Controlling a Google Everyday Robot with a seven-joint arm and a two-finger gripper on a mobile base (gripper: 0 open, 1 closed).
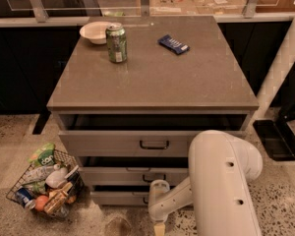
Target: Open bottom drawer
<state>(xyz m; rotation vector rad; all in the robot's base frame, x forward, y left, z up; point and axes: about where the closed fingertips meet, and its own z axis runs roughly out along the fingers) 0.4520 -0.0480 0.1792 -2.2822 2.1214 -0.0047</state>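
Note:
The grey cabinet (pixel 152 77) has three drawer fronts. The bottom drawer (pixel 115 197) is the lowest one, just above the floor, with a dark gap above it. Its dark handle is mostly covered by my white arm (pixel 221 181). My gripper (pixel 159 227) hangs low in front of the bottom drawer's right half, near the floor and at the picture's lower edge. Only its pale tip shows below the white wrist (pixel 160 190).
On the cabinet top stand a green can (pixel 116 43), a white bowl (pixel 96 32) and a blue packet (pixel 173 44). A wire basket (pixel 44 186) of groceries sits on the floor at the left. The top drawer (pixel 128 142) and the middle drawer (pixel 123 175) show dark gaps above them.

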